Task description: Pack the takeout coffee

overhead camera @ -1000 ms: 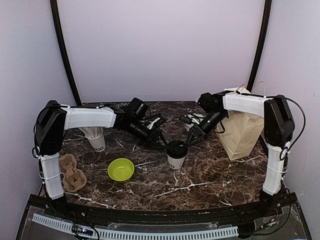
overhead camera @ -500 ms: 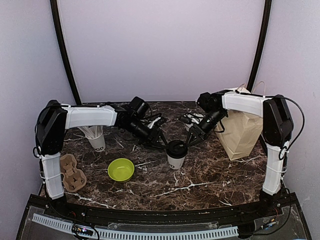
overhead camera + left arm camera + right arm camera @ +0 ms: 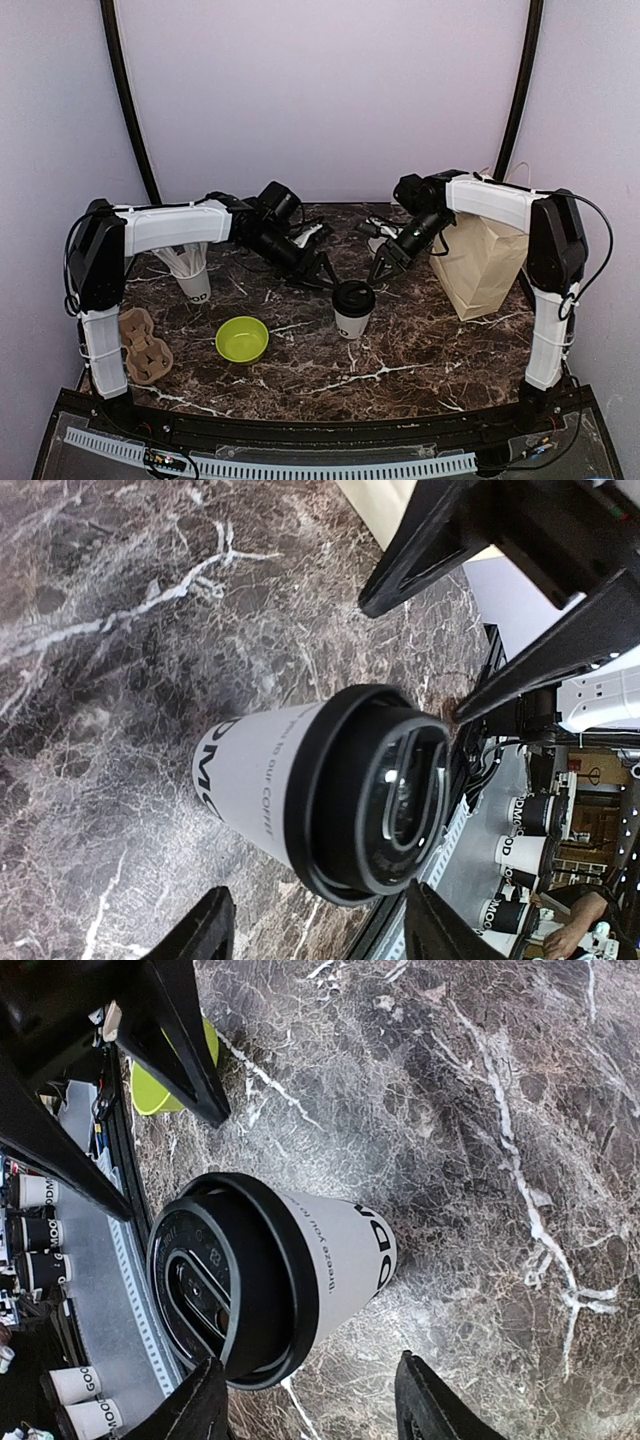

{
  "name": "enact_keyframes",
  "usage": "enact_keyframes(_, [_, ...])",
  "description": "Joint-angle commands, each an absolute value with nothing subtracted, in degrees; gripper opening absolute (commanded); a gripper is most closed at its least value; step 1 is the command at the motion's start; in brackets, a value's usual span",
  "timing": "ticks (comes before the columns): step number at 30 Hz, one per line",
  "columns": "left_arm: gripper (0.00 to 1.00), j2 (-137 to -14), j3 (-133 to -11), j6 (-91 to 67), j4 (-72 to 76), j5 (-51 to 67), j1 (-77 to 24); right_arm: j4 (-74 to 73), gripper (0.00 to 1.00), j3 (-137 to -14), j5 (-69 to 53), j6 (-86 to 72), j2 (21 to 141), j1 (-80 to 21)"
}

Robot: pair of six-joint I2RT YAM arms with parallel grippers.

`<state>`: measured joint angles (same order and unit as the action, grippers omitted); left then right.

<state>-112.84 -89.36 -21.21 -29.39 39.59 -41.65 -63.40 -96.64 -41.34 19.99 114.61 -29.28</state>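
One white paper coffee cup (image 3: 352, 318) with dark lettering and a black lid (image 3: 353, 296) stands upright in the middle of the marble table (image 3: 420, 350). A second such cup is not on the table. My left gripper (image 3: 322, 273) is open and empty, just behind and left of the cup. My right gripper (image 3: 384, 268) is open and empty, just behind and right of it. Both hover above the table and touch nothing. The cup shows between the open fingers in the left wrist view (image 3: 255, 785) and the right wrist view (image 3: 335, 1255).
A brown paper bag (image 3: 484, 260) stands at the right. A lime-green bowl (image 3: 242, 340) lies front left of the cup. A white cup of straws (image 3: 190, 272) and a cardboard cup carrier (image 3: 145, 345) are at the far left. Small white items (image 3: 379, 236) lie at the back.
Both grippers have drawn up and back a little from the cup. The cup has not moved.
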Motion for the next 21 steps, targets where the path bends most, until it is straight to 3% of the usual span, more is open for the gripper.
enact_keyframes(1, [0.61, -108.5, -92.23, -19.17, -32.77, 38.04, -41.21, -63.08, 0.59, -94.26, -40.13, 21.67, 109.63, -29.7])
enact_keyframes(6, [0.61, -109.05, -92.9, -19.82, -31.81, 34.35, -39.12, -61.41, 0.57, -89.64, -35.76, 22.35, 107.11, -29.7])
enact_keyframes(12, [0.58, -109.46, -92.03, -21.54, -28.41, 31.14, -37.33, -58.32, 0.49, -83.57, -33.97, 22.4, 105.91, -31.27])
enact_keyframes(21, [0.58, -108.92, -89.01, -21.46, -28.04, 31.3, -37.25, -57.32, 0.45, -88.38, -33.48, 20.76, 110.02, -32.09])
